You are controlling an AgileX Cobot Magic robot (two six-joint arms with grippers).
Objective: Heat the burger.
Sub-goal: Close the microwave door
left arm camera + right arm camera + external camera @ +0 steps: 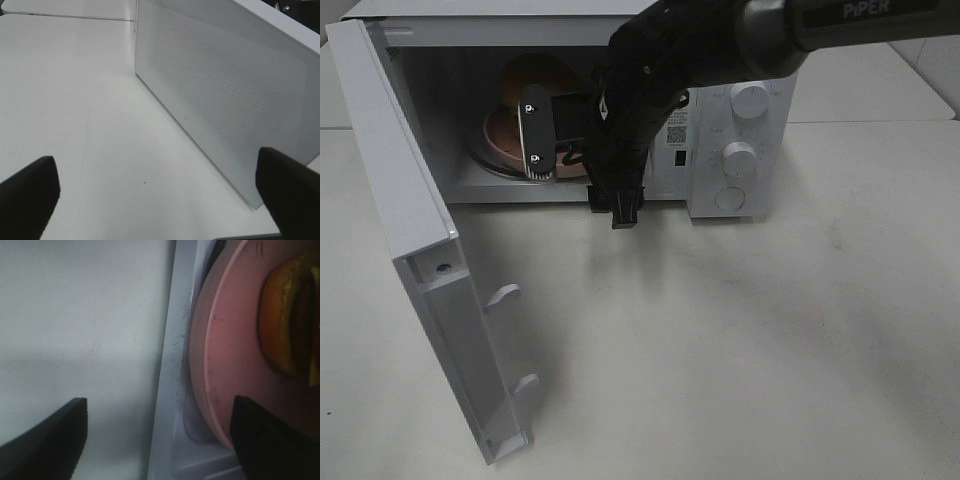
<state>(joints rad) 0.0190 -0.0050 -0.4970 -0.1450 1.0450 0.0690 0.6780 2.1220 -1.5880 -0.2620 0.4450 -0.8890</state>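
Right wrist view: the right gripper (160, 402) is seen with its jaws spread wide and nothing clamped between them. One finger is placed just beside the rim of the pink plate (225, 340). On that plate the burger (282, 315) is carried, its orange bun and dark layers partly cut off at the picture's edge. In the exterior high view, plate and burger are found inside the cavity of the white microwave (740, 40), whose door (410, 230) is swung fully open over the table (770, 350).

The burger is judged to be light but soft, a loose stack that could be squashed or slid apart if pinched at the bun. It is therefore better handled through the stiff plate, taken at the rim, though that glossy rim may prove slippery.

The left gripper (157, 165) is held wide open and empty, outside the door.
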